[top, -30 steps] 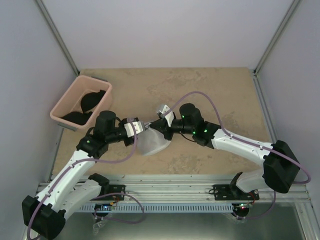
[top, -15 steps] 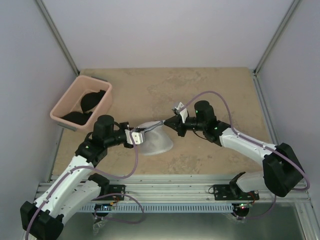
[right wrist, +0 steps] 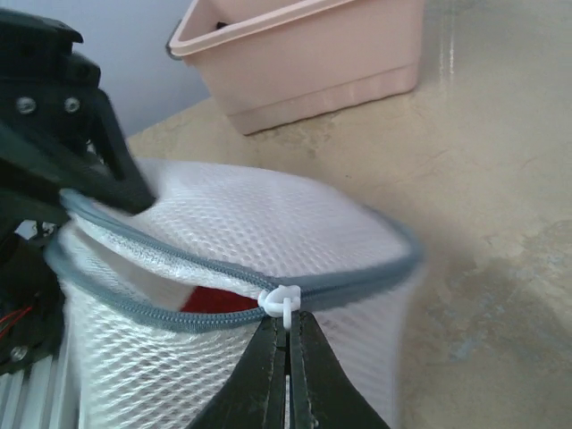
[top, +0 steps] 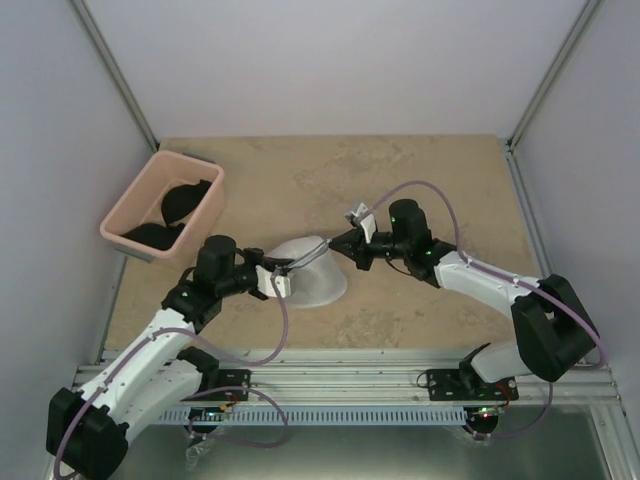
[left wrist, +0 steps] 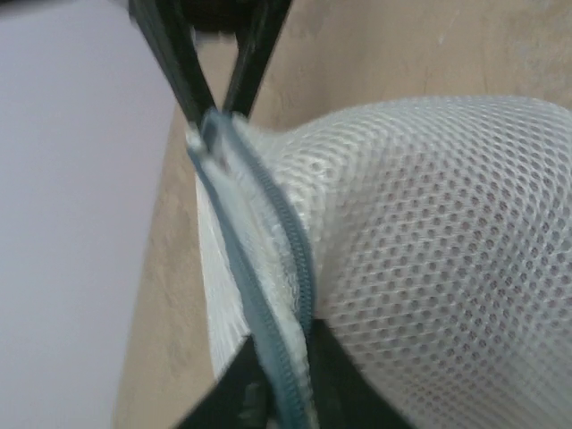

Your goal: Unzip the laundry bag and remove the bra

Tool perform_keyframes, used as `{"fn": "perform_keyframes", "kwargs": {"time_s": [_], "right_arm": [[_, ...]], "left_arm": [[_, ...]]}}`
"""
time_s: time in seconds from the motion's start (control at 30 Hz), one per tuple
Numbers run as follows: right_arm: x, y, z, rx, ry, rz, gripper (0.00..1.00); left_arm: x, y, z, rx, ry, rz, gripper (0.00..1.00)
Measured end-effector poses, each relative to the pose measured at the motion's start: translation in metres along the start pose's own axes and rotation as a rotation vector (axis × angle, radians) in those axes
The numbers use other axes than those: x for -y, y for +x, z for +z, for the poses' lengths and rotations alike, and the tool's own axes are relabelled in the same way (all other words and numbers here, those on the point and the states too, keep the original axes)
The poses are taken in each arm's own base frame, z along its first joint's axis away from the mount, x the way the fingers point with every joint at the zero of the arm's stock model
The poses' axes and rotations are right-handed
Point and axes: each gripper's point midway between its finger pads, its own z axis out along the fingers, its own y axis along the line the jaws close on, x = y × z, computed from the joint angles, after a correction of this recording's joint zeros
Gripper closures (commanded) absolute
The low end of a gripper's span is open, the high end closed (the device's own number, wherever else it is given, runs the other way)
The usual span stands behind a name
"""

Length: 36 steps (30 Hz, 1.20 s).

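Pink plastic makes up the bin (top: 208,206) at the far left corner of the tan, mottled table (top: 430,180). Black bras (top: 180,206) lie in it, and it stands well apart from the arms. Nothing lies between the arms and the laundry bag (top: 316,281), which sits near the middle of the table, between the two of them.

The left arm bends in from the near left and the right arm from the near right, both reaching low and nearly level so that they meet the bag from opposite sides. The left gripper (left wrist: 290,354) is slightly open at the bag's grey zipper rim. The right gripper (right wrist: 288,327) has its thin black fingers closed on the small white zipper pull (right wrist: 281,303) at the rim's other side.

The bag is white open mesh, soft and round like a small drum, with a grey toothed zipper around its top edge. The zipper has parted into a narrow slit. Through that slit a patch of the red bra (right wrist: 214,299) shows inside the bag.
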Motion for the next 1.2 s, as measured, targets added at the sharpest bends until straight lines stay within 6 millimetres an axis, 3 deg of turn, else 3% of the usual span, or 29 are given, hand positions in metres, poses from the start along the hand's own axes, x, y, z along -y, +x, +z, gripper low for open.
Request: {"fn": "perform_keyframes", "kwargs": {"time_s": [0.13, 0.2, 0.3, 0.43, 0.63, 0.77, 0.97, 1.03, 1.2], "right_arm": [[0.001, 0.011, 0.007, -0.011, 0.04, 0.019, 0.99], [0.0, 0.013, 0.01, -0.015, 0.059, 0.024, 0.99], [-0.004, 0.01, 0.015, -0.002, 0.08, 0.022, 0.99], [-0.014, 0.007, 0.022, 0.009, 0.098, 0.025, 1.0], [-0.034, 0.002, 0.03, 0.026, 0.094, 0.042, 1.0], [-0.046, -0.003, 0.034, 0.036, 0.076, 0.04, 1.0], [-0.066, -0.009, 0.039, 0.043, 0.024, 0.001, 0.99], [-0.069, -0.009, 0.04, 0.042, 0.013, -0.007, 1.0], [-0.07, -0.008, 0.04, 0.038, 0.003, -0.025, 0.99]], "left_arm": [[0.024, 0.034, 0.002, -0.121, 0.061, -0.045, 0.17], [0.038, 0.042, -0.001, -0.162, 0.12, -0.079, 0.02], [0.048, 0.04, -0.01, -0.188, 0.198, -0.115, 0.01], [0.036, 0.022, -0.021, -0.175, 0.225, -0.188, 0.01], [-0.001, -0.006, -0.018, -0.097, 0.107, -0.492, 0.15], [-0.01, -0.019, -0.01, -0.048, 0.072, -0.597, 0.29], [-0.008, -0.006, 0.002, -0.081, 0.027, -0.616, 0.59], [-0.007, -0.002, 0.004, -0.092, 0.022, -0.597, 0.75], [-0.004, 0.003, 0.005, -0.107, 0.016, -0.54, 1.0]]}}
